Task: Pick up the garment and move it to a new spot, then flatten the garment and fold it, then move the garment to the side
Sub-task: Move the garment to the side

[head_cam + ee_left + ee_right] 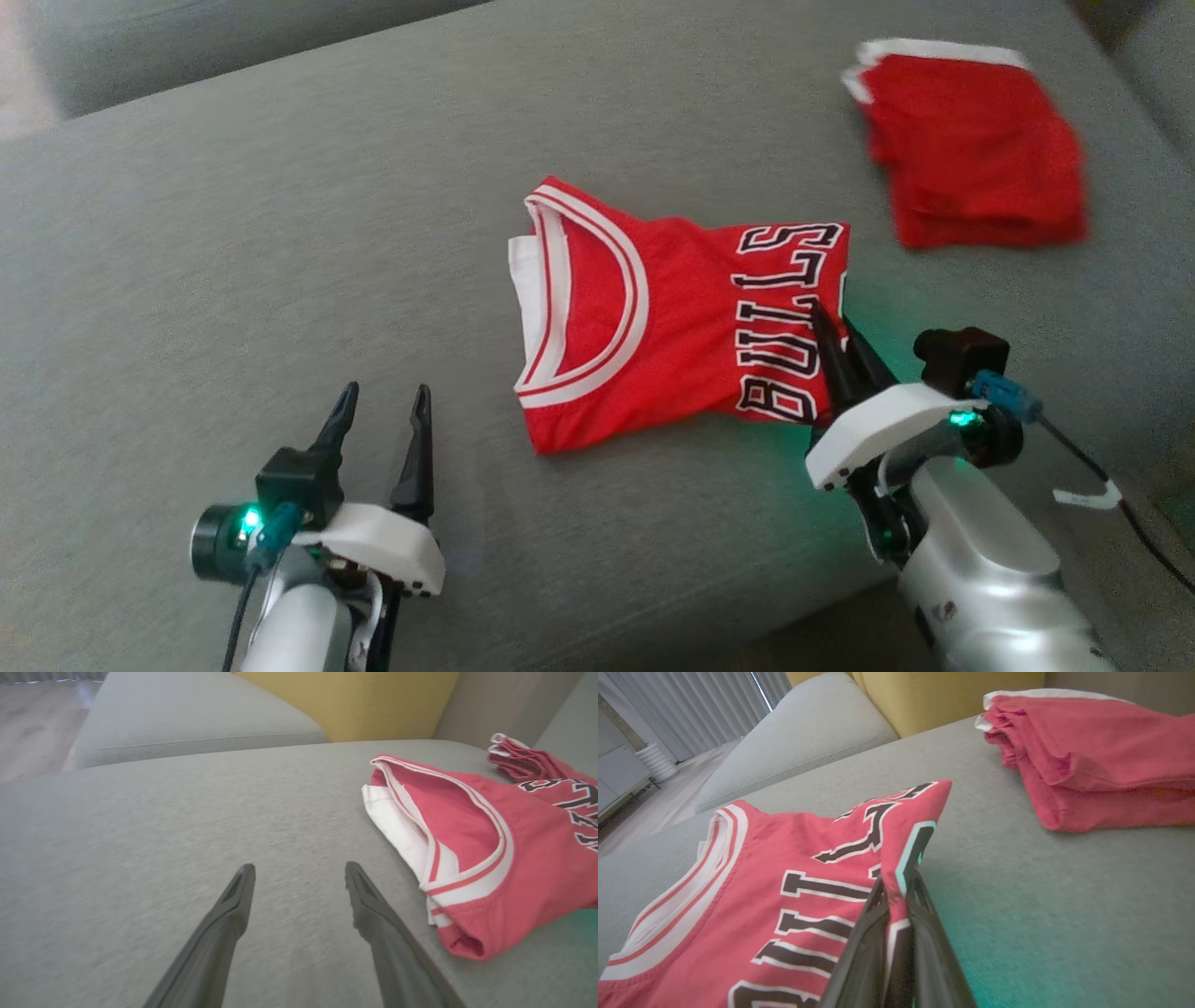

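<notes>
Pinching the lettered edge of the red jersey (pixel 653 317), we have our right claw (pixel 899 884) clamped on the cloth, and a fold of it stands up between the two fingers. Our left claw (pixel 385 392) hangs with its fingers apart, holding nothing, near the jersey's collar end and clear of it. We see the jersey lying mostly flat on the grey sofa seat (pixel 280 280). Beyond its lettered end, well apart, sits a folded red pile (pixel 971 149). A yellow cushion (pixel 350 700) stands behind the jersey.
</notes>
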